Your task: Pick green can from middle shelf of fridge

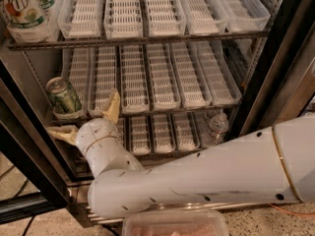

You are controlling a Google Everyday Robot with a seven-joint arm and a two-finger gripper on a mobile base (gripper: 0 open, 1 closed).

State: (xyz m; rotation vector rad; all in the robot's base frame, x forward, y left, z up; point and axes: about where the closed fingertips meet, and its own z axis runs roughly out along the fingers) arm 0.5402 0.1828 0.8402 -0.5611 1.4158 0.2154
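Fingers [112, 108] spread wide, just below green can [63, 97], middle shelf [160, 82]

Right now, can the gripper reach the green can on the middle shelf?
Probably yes: the gripper sits open below the green can at the front left of the middle shelf, nothing between them.

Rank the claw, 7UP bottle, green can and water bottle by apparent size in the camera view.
1. claw, open just below the green can; nearness to the camera inflates it.
2. 7UP bottle, cropped by the frame, so close to the claw.
3. green can.
4. water bottle, partly behind the arm.
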